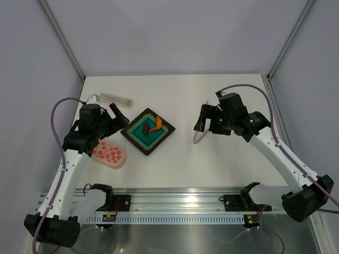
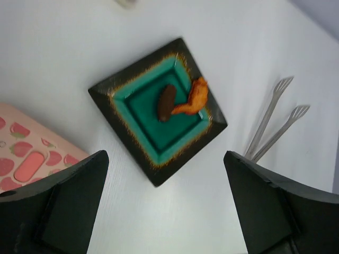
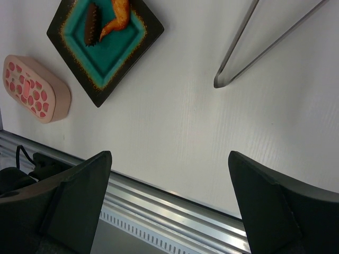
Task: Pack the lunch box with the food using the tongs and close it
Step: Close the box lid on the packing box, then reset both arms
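We judge the tongs (image 1: 198,137) light, springy and slippery; we'd pinch both arms mid-length. Our right gripper (image 1: 206,126) and left gripper (image 1: 121,117) gape wide, holding nothing.

food (image 2: 195,98) in dark tray (image 2: 114,94), tongs (image 2: 266,117) nearby

Top view: tongs (image 1: 197,138) largely hidden beneath the right gripper (image 1: 204,126). Left wrist view: lunch box (image 2: 24,153) cut by the left edge. Right wrist view: tongs' ends cut off at top.
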### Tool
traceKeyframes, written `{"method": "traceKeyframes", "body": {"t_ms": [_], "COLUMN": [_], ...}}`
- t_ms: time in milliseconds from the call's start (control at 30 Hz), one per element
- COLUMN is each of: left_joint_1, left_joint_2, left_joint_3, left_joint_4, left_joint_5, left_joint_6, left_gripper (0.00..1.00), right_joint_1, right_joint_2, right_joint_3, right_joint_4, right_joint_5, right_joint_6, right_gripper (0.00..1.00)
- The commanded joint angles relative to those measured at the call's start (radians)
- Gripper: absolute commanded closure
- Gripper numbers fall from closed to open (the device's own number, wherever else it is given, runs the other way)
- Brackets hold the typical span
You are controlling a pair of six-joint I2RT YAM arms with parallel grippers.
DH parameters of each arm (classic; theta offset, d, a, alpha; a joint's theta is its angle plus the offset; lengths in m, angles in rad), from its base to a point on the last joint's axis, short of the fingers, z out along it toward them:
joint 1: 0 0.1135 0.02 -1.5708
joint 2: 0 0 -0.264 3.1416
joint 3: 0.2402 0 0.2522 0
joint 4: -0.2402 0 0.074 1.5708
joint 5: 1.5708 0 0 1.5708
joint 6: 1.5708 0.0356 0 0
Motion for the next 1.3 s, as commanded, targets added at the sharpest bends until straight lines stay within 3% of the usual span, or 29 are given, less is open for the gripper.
{"method": "traceKeyframes", "body": {"t_ms": [0,133,267,400,633,733,867,933,1267], "left_joint_1": [-0.017,-0.021,-0.019,-0.019,-0.019,-0.019,-0.019,-0.019,-0.019], "left_joint_2": [0.033,0.043,0.114,0.159,0.001,-0.038,-0.149,-0.179,-0.118], "left_joint_3": [-0.135,-0.339,-0.424,-0.350,-0.039,0.064,0.021,-0.017,0.007], "left_joint_4": [-0.032,0.011,0.054,0.029,-0.179,-0.182,-0.031,0.023,-0.009], "left_joint_5": [0.097,0.074,0.012,0.051,0.055,0.054,0.234,0.261,0.327], "left_joint_6": [0.015,-0.044,-0.094,-0.072,0.023,0.064,0.139,0.141,0.198], "left_gripper": [0.06,0.06,0.06,0.06,0.05,0.05,0.01,0.01,0.01], "right_joint_1": [-0.005,-0.005,-0.005,-0.005,-0.007,-0.005,-0.005,-0.005,-0.007], "right_joint_2": [-0.016,-0.010,-0.026,-0.042,-0.079,-0.077,-0.080,-0.086,-0.106], "right_joint_3": [0.022,-0.005,-0.036,-0.035,-0.019,-0.016,-0.018,-0.018,-0.055], "right_joint_4": [-0.007,-0.007,0.009,-0.007,-0.030,-0.030,-0.025,-0.031,-0.044], "right_joint_5": [0.030,0.033,0.024,0.038,0.086,0.092,0.154,0.173,0.256], "right_joint_6": [-0.042,-0.043,-0.037,-0.037,-0.043,-0.034,-0.005,0.000,0.039], "right_gripper": [0.00,0.01,0.01,0.01,0.01,0.01,0.00,0.01,0.01]}}
